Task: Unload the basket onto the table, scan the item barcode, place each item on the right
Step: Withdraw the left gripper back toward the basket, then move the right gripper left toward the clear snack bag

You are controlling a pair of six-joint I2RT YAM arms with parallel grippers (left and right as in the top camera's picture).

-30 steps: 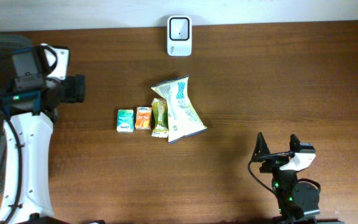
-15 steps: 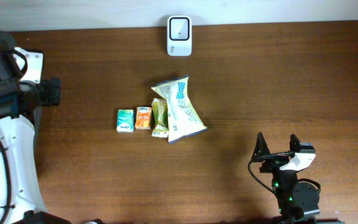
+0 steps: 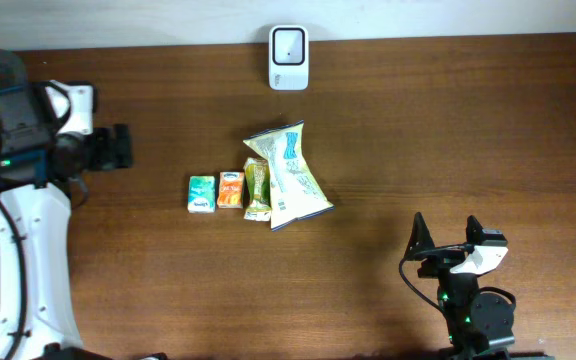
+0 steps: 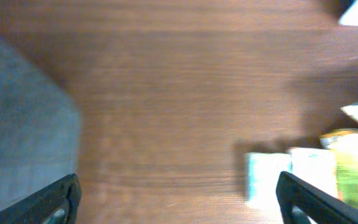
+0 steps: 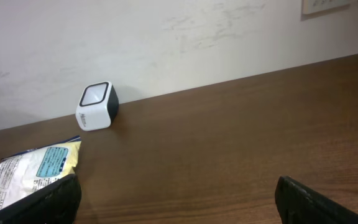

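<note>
— How much room is there on that counter [image 3: 488, 130]?
— Plenty. The whole right half is free of goods, from the snack bag [image 3: 290, 172] across to the right edge. The scanner [image 3: 289, 44] sits hard against the far edge, under the pale wall, well apart from the goods. On the left there's an open strip of wood between the left fingers [image 3: 118, 146] and the teal box [image 3: 201, 193]. A grey patch [image 4: 17, 112] runs along beyond the counter's left edge.
— Anything moved just now?
— The left arm, yes. Half a second ago it was swung out toward the left edge; now it's back in, pointing at the row. The right arm hasn't budged, and nothing in the row has shifted.
— And the fingers?
— The left pair is spread wide with nothing between them. Their own camera shows blurred wood and the packets ahead. The right fingers [image 3: 419, 235] stand just as wide, holding nothing. They're parked near the front edge, looking up the counter at the scanner.
— What do the items look like?
— Four in a row mid-counter, touching or nearly so. There's the teal box, an orange box [image 3: 231, 189], a slim green packet [image 3: 256, 189], then the big bag. It's pale yellow with a blue panel, lying flat and tilted, its top corner toward the scanner. I can't make out a barcode from here.
</note>
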